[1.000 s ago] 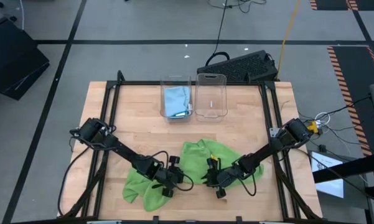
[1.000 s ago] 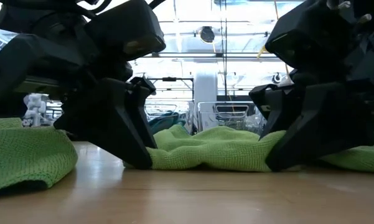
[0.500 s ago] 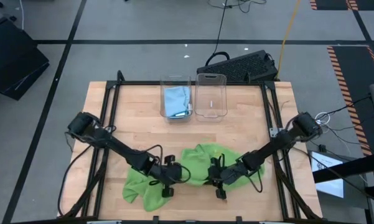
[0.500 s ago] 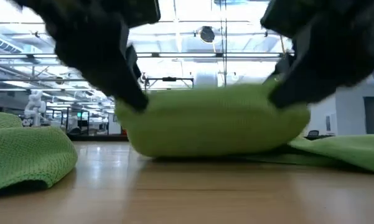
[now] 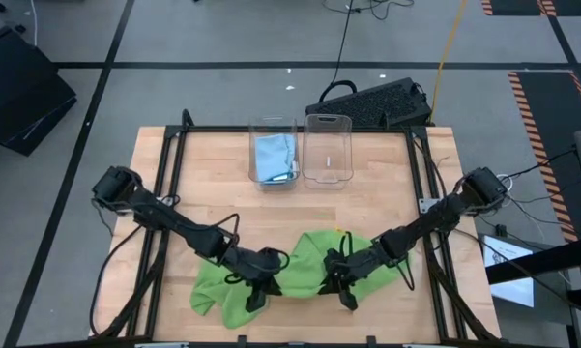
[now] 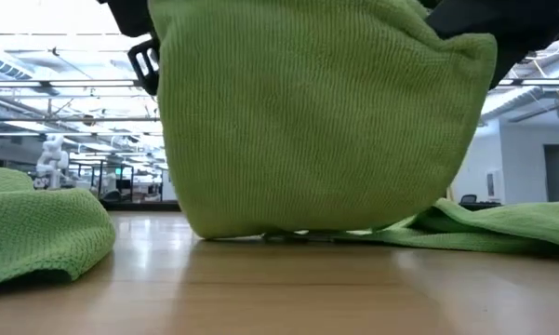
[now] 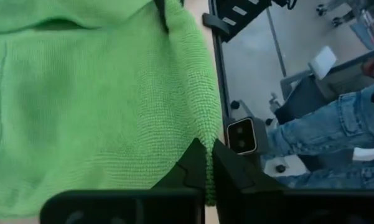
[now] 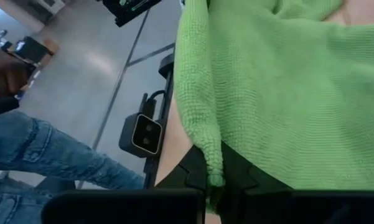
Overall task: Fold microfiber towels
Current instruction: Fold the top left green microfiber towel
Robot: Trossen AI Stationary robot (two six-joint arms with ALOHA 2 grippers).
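Two pincers are now clenched on the same lime green towel (image 5: 314,259): the left pincer (image 5: 256,288) bites one end of an edge and the right pincer (image 5: 340,282) bites the other end, each pinching the hem tight between its fingers. A second ago both sat low on the wooden surface (image 5: 213,184) with the cloth flat and their jaws part open; since then they have snapped shut and risen, so the towel hangs as a curtain, its lower fold touching the wood. I judge the grasp done and the lift begun, with the fold-over next. From the surface's centre, this towel sits at about 6 o'clock. A second green towel (image 5: 217,290) lies crumpled at about 7 o'clock, and a light blue towel (image 5: 273,155) rests in the left clear bin (image 5: 273,126) at 12 o'clock, beside an empty bin (image 5: 329,147).
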